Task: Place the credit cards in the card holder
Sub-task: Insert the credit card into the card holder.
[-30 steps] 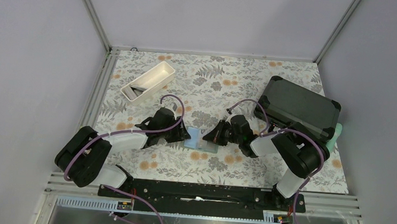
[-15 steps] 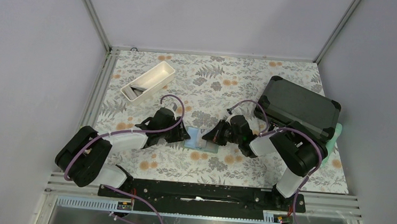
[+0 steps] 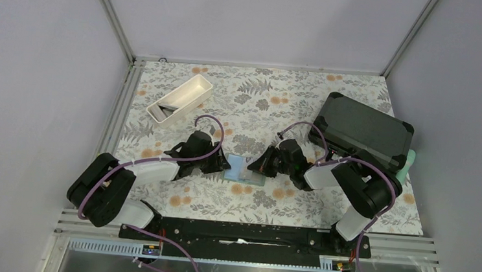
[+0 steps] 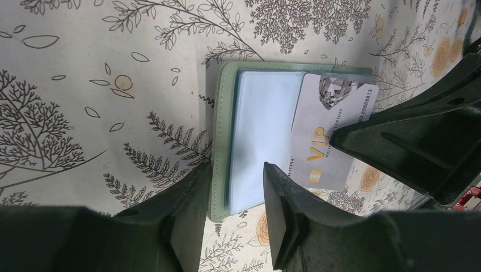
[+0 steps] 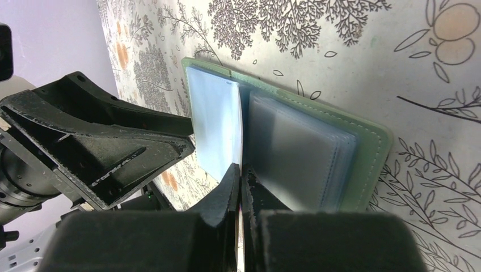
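The sage-green card holder [image 3: 243, 169] lies open on the floral table, its pale blue pockets [image 4: 264, 130] facing up. My left gripper [image 4: 232, 170] is open, its fingers straddling the holder's near left corner [image 4: 218, 198]. My right gripper [image 5: 240, 170] is shut on a grey credit card [image 4: 326, 139] printed VIP. The card lies slanted over the holder's right part, its left edge at the blue pocket. In the right wrist view the card runs edge-on between the pads. In the top view the left gripper [image 3: 224, 166] and the right gripper [image 3: 254, 167] face each other across the holder.
A white oblong tray [image 3: 193, 88] stands at the back left with dark cards [image 3: 168, 108] inside. A large black hard case [image 3: 362, 129] sits at the right over a mint-green object [image 3: 408, 163]. Metal rails edge the table.
My right gripper has crept a little to the right with the card. The left gripper's jaws have narrowed slightly.
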Robot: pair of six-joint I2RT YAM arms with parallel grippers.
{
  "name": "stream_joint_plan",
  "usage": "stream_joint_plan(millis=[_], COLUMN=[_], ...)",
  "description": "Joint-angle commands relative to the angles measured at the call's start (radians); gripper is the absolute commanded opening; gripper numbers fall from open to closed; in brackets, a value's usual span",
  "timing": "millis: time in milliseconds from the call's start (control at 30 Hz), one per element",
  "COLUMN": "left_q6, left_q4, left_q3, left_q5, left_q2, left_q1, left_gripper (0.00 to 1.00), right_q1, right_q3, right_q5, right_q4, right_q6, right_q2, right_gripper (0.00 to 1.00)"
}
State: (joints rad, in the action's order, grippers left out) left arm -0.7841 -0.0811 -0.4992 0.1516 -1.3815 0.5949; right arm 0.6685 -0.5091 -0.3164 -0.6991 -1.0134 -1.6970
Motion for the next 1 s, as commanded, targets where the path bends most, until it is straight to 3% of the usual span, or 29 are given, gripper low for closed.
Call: stream_joint_plan(millis=[0, 967], left_q6=[0.006, 0.027], left_q4=[-0.01, -0.034], left_q3=[-0.019, -0.027], left_q5=[0.001, 0.031], left_q2=[-0.004, -0.029], left_q1=[0.002, 0.002], left_gripper=[0.41, 0.39], right_q1=[0.016, 0.042], right_q3=[-0.028, -0.061], right_q5=[0.051, 0.03], right_q4=[0.077, 0.078], right_q6=[0.013, -0.014], right_q2=[0.019, -0.06], right_gripper=[0.0, 0.0])
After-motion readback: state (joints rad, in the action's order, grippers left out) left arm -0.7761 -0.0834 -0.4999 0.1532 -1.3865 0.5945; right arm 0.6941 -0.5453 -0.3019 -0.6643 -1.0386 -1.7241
